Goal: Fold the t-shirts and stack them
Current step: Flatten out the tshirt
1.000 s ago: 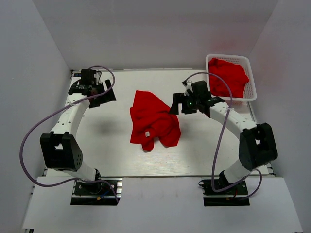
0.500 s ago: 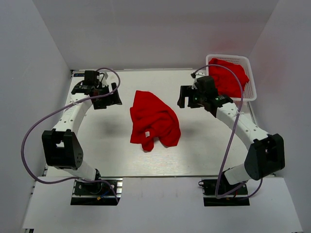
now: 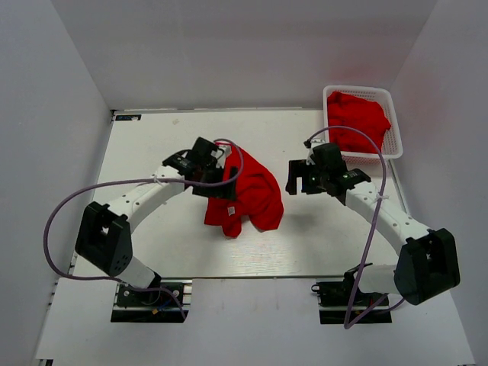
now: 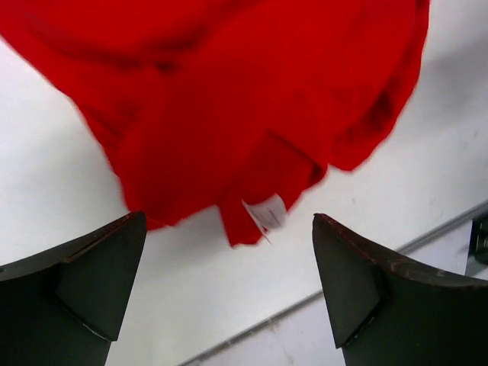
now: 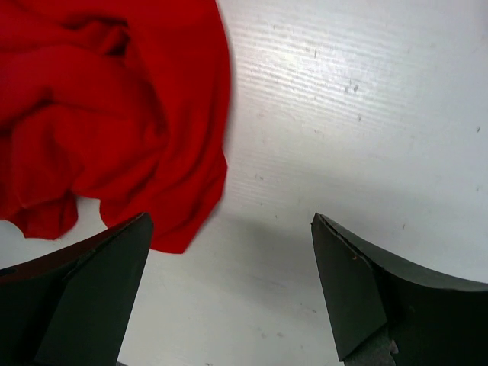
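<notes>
Hovering my left pincer [image 4: 227, 225] wide open and empty over the crumpled t-shirt [image 3: 255, 194], its white tag [image 4: 264, 212] just ahead between my fingers. It's soft matte red cloth, bunched in loose folds on the smooth white table [image 3: 152, 137]. Nothing folded, nothing stacked yet. My right pincer [image 5: 230, 223], equally spread and empty, hangs just right of that heap. Beyond it and further right, a second t-shirt [image 3: 354, 122] lies wadded in the white lattice basket [image 3: 398, 136].

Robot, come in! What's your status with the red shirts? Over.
Left gripper open, above crumpled shirt. Right gripper open, empty, beside it. Second shirt in basket. Nothing blocking.
</notes>
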